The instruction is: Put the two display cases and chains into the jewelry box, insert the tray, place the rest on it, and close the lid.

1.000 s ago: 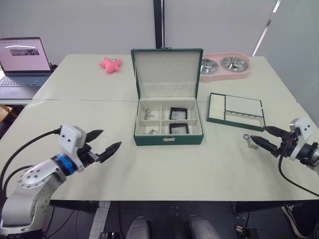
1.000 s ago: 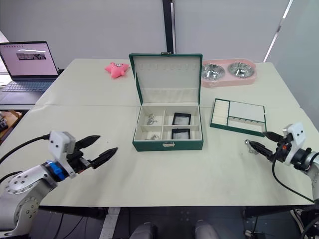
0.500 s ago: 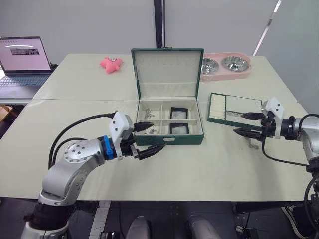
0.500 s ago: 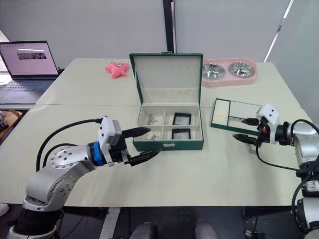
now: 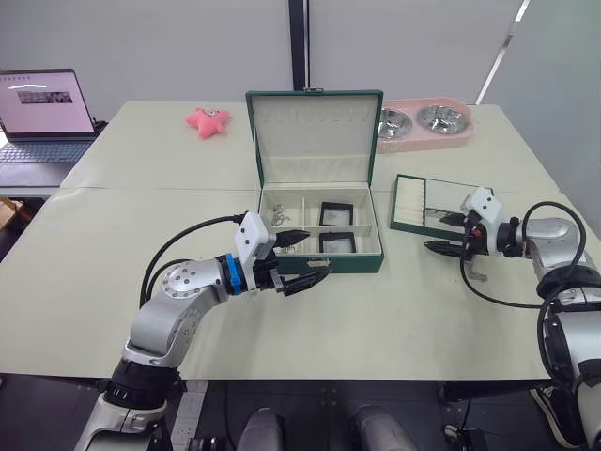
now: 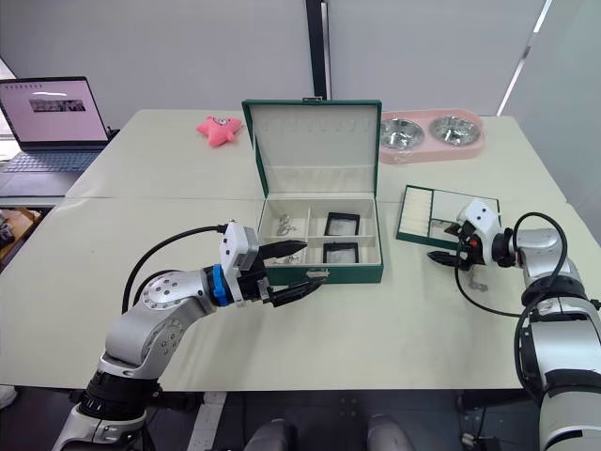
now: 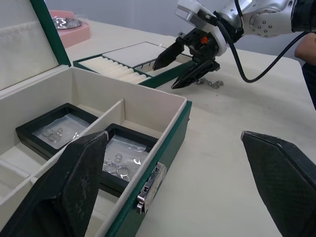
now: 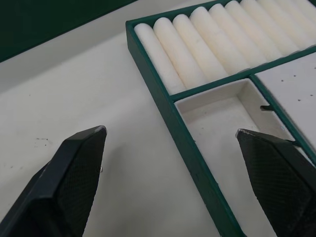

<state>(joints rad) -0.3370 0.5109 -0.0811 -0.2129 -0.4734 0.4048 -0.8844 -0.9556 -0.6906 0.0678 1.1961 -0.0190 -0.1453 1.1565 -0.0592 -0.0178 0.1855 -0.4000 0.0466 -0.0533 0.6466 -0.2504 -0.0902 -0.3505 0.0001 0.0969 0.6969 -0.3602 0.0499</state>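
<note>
The jewelry box (image 5: 317, 262) stands open mid-table with its lid (image 5: 315, 127) upright. The two display cases (image 5: 335, 213) (image 5: 335, 242) lie in its right compartments, and a chain (image 5: 278, 218) lies in the back left one. My left gripper (image 5: 315, 256) is open at the box's front wall, over the front left compartment. The tray (image 5: 441, 209) sits to the right of the box. My right gripper (image 5: 434, 233) is open at the tray's near left corner (image 8: 197, 163). Another chain (image 5: 475, 274) lies on the table on the near side of that gripper.
A pink double bowl feeder (image 5: 424, 124) stands behind the tray. A pink star toy (image 5: 208, 120) lies at the back left, and a laptop (image 5: 38, 113) sits at the far left. Cables trail from both wrists.
Both arms swung inward from the table's sides. The left gripper moved right to the box's front. The right gripper moved left past the loose chain to the tray's corner.
</note>
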